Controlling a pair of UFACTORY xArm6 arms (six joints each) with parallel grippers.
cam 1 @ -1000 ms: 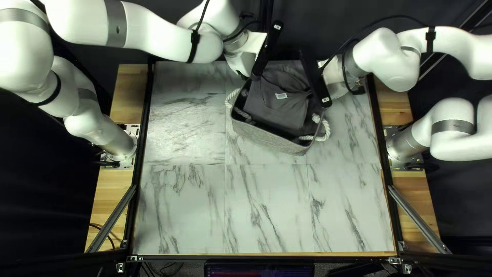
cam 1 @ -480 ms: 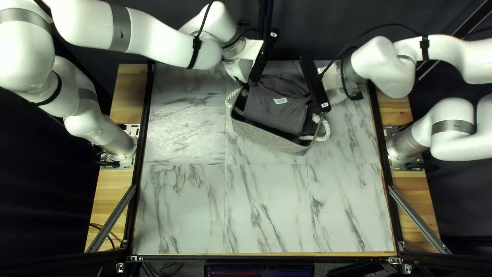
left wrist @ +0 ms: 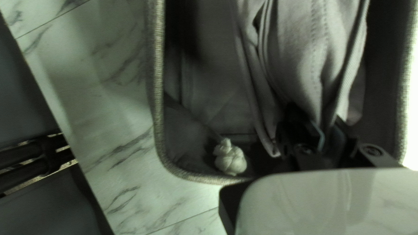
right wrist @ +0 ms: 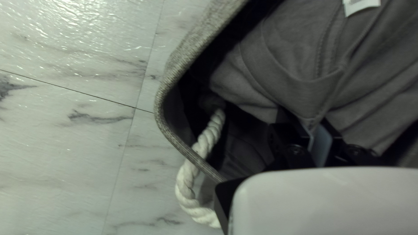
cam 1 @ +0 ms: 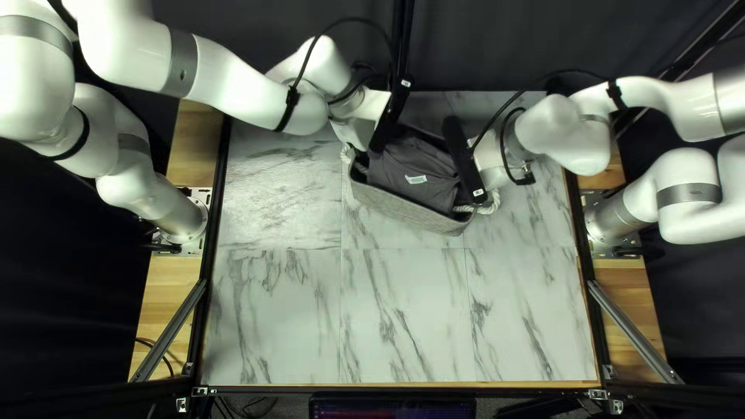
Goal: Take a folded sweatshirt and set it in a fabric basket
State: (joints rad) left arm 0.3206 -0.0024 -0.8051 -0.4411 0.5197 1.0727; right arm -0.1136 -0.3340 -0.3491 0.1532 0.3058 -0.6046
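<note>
Left gripper (cam 1: 362,126), at the upper middle of the top left view, has its two fingers drawn nearly together on a gathered bit of the gray sweatshirt (cam 1: 403,159). Right gripper (cam 1: 490,161), just right of the upper middle, is nearly closed as well, with another fold of the same cloth pinched between its fingers. The sweatshirt spans the space between the two, inside the fabric basket (cam 1: 403,210); whether its underside rests on the basket's bottom I cannot tell. A small white label (cam 1: 416,179) faces up on the cloth.

The basket stands on the marble-patterned table (cam 1: 279,310) in the upper middle of the top left view, turned at a slant so that its near wall slopes down toward the right. One white rope handle (cam 1: 346,154) is at its left end, and another rope handle (cam 1: 493,203) is at its right end.

In the left wrist view, the cloth narrows toward the left gripper (left wrist: 327,135), and a pale rope knot (left wrist: 230,159) lies beside the fingers, within the basket's rim. In the right wrist view, folds converge at the right gripper (right wrist: 314,138); beside it the rope shows both within and outside the rim.
</note>
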